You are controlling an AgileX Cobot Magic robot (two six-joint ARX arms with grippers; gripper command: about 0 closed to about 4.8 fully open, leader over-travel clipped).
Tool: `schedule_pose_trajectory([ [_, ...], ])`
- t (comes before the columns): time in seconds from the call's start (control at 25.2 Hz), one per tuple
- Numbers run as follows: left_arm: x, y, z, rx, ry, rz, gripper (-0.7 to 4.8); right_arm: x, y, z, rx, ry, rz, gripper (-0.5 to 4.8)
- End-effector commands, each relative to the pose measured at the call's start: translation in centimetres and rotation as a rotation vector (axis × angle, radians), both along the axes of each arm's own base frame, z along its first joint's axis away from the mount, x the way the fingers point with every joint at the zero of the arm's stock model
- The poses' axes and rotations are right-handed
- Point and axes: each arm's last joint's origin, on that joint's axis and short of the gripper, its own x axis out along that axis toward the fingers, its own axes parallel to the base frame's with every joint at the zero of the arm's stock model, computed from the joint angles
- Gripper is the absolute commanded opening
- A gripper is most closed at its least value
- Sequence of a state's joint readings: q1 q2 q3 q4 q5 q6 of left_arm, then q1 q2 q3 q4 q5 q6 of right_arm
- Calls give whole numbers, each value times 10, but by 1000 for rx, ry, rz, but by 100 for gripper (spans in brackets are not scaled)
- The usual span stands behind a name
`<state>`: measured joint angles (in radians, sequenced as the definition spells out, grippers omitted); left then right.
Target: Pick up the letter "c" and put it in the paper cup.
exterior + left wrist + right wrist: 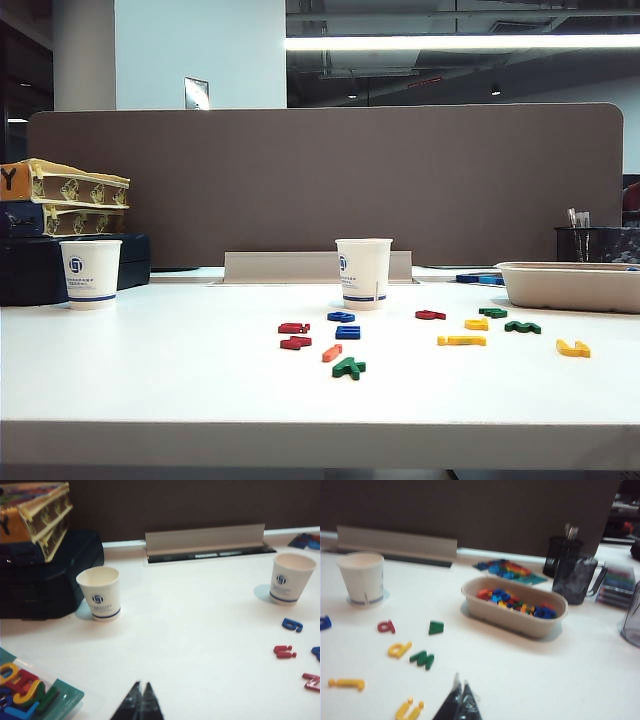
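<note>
From the outside camera, neither of my arms is in sight above the table (150, 370). The paper cup (363, 272) stands near the middle, toward the back. Scattered letters lie in front of it. The small orange-red piece (332, 352) between the blue and green letters looks like a straight bar, not a c; I cannot pick out the letter "c" for certain here.

Through my left wrist camera, my left gripper (140, 700) hangs above bare table, its jaws pressed together on nothing. The paper cup (290, 578) is well off to one side, a second cup (100, 592) nearer.

Through my right wrist camera, my right gripper (459, 702) has its jaws pressed together too, empty, above yellow and green letters; the paper cup (363, 577) stands well apart. No "c" shows here.

I judge I'm at the very start: finding the c. Next I must locate it, spread one pair of jaws, and come down over it.
</note>
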<state>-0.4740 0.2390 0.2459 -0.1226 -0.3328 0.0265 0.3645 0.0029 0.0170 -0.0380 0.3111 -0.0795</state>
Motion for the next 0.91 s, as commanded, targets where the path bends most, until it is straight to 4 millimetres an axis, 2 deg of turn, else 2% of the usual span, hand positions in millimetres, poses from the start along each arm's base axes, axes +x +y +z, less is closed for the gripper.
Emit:
schedule_pose_trajectory([
  [0.04, 0, 0, 0, -1, -8, -1, -6, 1, 0, -3, -2, -4, -1, -1],
  [0.4, 0, 0, -1, 0, -7, -1, -6, 1, 0, -4, -66, -1, -5, -1],
  [0.52, 0, 0, 0, 0, -7, -1, -6, 1, -3, -4, -114, -2, -87, -1],
  [0.71, 0, 0, 0, 0, -8, 0, -6, 2, -7, -3, -110, -8, -154, -1],
  [0.91, 2, -1, -1, 22, -56, 0, -6, 1, -10, 6, -62, -85, -205, -1],
])
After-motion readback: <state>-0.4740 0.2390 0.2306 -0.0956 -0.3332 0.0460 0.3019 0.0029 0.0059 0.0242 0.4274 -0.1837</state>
